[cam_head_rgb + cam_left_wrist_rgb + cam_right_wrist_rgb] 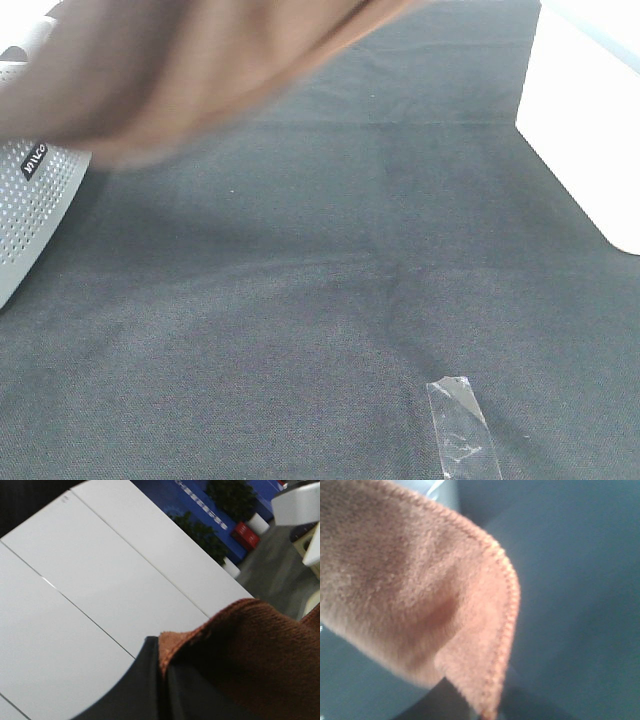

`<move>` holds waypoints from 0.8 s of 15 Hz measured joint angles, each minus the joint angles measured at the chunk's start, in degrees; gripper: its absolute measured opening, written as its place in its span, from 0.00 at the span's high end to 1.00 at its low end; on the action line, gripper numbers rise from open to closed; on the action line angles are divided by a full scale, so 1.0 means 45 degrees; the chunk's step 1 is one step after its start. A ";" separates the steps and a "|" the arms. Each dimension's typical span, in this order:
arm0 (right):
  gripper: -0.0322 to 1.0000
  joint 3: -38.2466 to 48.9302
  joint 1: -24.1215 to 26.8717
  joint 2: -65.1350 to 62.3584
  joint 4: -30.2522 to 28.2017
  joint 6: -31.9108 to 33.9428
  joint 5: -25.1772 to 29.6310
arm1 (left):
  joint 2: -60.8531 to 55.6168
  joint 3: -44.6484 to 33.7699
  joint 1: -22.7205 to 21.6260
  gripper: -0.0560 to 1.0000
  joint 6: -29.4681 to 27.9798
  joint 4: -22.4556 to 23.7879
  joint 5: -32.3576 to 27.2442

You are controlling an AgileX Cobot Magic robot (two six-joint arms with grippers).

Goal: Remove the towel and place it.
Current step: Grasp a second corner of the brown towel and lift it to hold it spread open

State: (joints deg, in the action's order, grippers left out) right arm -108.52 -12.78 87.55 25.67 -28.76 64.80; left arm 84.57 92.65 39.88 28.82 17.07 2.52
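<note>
The towel point(200, 70) was up in the air, above the far left part of the black table cloth point(300, 280). It looked brown and blurry in the high view, and it hung partly in front of a white basket with little holes point(35, 210) at the left edge. A strip of clear tape point(462, 430) lay flat on the cloth, near the front. A white thing point(590, 120) sat at the right edge.

The left gripper point(162, 690) had its jaws closed tight on 1 edge of the towel, and the brown cloth bunched up just beside the dark fingers point(145, 680). White panels point(100, 580) and a blue wall point(165, 490) with green plants point(232, 495) showed behind it.

The right gripper point(475, 714) was mostly hidden. A towel corner with a stitched edge ran down to it and looked pinched in its closed jaws.
</note>
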 joint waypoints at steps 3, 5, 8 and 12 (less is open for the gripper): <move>0.97 -0.2674 0.0000 0.0980 -0.0738 0.0446 0.0204 | 0.0013 0.0000 -0.1044 0.95 -0.1681 -0.0789 0.1566; 0.97 -0.3349 0.0000 0.1541 -0.0968 0.0560 0.0204 | 0.0127 0.0000 -0.1439 0.95 -0.2317 -0.0980 0.1757; 0.97 -0.3591 0.0000 0.2152 -0.2088 0.0560 -0.0968 | 0.0726 0.0000 -0.1910 0.95 -0.3183 -0.1044 0.2266; 0.97 -0.3591 0.0000 0.2317 -0.3858 0.0038 -0.4393 | 0.1642 0.0000 -0.2788 0.95 -0.3514 -0.1095 0.4635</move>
State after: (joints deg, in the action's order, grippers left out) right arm -124.68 -12.78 97.98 8.31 -28.59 45.03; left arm 91.96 92.65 27.33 13.01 12.15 23.38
